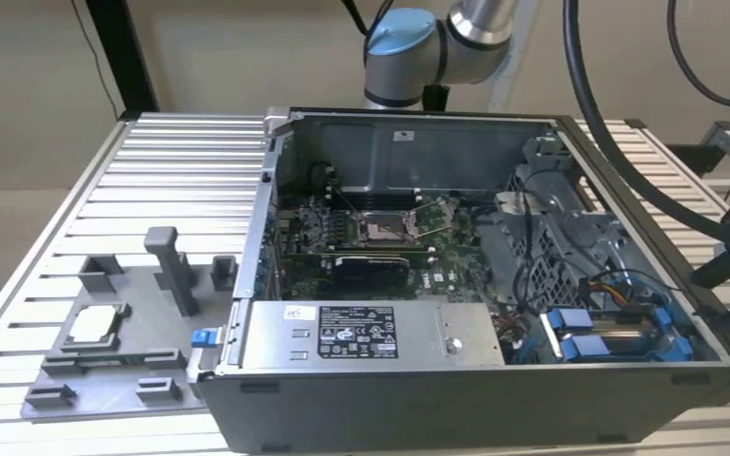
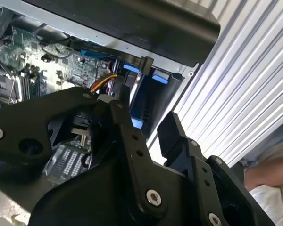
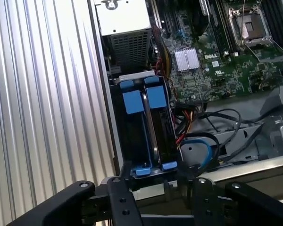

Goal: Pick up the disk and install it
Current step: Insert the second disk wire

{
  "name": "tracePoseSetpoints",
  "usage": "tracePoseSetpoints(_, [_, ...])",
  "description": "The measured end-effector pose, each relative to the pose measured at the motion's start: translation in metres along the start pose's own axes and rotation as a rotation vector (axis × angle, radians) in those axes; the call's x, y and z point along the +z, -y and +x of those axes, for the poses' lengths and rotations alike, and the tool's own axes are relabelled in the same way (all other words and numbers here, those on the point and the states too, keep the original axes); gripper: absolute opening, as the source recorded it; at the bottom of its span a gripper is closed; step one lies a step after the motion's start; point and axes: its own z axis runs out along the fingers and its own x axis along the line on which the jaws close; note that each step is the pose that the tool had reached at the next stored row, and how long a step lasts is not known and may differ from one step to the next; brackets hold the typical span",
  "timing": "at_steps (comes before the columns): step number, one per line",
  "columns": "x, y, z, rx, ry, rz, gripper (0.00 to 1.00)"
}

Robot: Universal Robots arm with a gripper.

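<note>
The black two-fingered gripper [image 3: 153,188] is seen spread open, holding nothing, above the blue-bracketed silver-grey disk [image 3: 148,127] — already seated in its bay at the open black computer case's [image 1: 467,404] corner; its label is hidden.

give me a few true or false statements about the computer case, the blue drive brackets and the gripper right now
1. The computer case lies open, its boards in view. True.
2. The blue brackets sit in the bay at the exterior view's left. False: they sit at its right.
3. The gripper holds a disk clear of the case. False: it hangs just above the blue brackets, nothing lifted.
4. A grey tray with a small silver chip lies beside the case. True.
5. The processor socket carries a fan. False: it is bare.
</note>
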Motion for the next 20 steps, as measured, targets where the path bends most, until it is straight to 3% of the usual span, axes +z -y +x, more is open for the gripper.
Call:
tracePoseSetpoints(7, [0.0106,0.0077,-0.0003,0.002,0.0013,-0.0002,1.0])
tracePoseSetpoints(11, [0.016,0.0094,-0.0002,0.0,0.0081,-0.002,1.0])
tracePoseSetpoints(15, [0.0165,0.0109,-0.0005,-0.014,0.019,-0.0058,1.0])
tracePoseSetpoints(20, [0.016,0.0131,-0.0011,-0.03,0.0205,-0.008,1.0])
